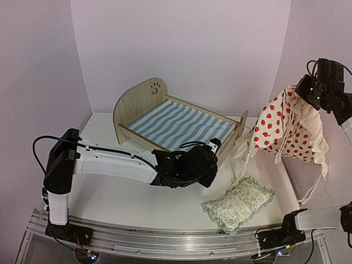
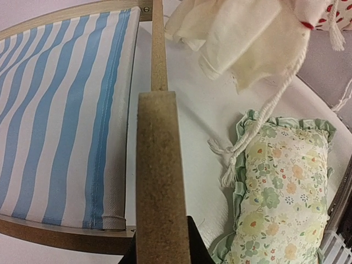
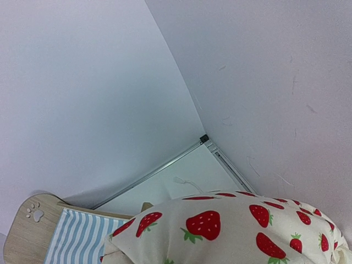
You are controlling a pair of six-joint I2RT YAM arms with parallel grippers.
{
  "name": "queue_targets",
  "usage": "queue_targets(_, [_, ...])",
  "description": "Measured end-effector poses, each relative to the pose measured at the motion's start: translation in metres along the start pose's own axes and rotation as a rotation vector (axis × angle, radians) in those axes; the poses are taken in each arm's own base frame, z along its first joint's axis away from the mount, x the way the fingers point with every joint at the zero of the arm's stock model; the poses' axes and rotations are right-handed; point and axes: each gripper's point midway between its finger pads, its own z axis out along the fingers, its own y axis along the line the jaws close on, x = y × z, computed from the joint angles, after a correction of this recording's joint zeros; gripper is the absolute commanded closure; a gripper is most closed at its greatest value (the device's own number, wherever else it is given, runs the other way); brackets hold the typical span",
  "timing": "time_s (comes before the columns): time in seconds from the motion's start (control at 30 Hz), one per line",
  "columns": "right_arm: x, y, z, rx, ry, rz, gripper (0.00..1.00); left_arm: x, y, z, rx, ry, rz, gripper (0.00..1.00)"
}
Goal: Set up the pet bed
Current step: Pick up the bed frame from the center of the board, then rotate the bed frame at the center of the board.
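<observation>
No readable txt, labels, nos. or brands; only mark = paw-print cutout (image 1: 157,86), pet bed (image 1: 176,124) headboard (image 1: 137,104).

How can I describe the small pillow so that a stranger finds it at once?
Start from the wooden pet bed in the middle of the white table. The pillow lies flat near its low footboard, toward the table's near edge. Unlike the cream strawberry-print drawstring bag held up beside it, it is green, floral and frilled.

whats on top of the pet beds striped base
Nothing visible: the striped base of the pet bed lies bare. The left tool hides one corner from overhead.
</observation>
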Motion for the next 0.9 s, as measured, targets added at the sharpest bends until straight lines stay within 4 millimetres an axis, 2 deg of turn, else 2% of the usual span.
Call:
queue_targets(0.13, [-0.007, 0.007, 0.001, -0.02, -0.008, 0.007, 1.0, 0.005, -0.003, 0.008, -0.003, 0.006, 0.014, 1.0])
queue_targets(0.33, [-0.004, 0.01, 0.007, -0.02, 0.003, 0.003, 1.0, 0.011, -0.007, 0.016, -0.006, 0.011, 0.033, 1.0])
queue_targets(0.9, [-0.019, 0.016, 0.004, -0.046, -0.051, -0.005, 1.0, 0.031, -0.013, 0.033, -0.012, 0.024, 0.08, 1.0])
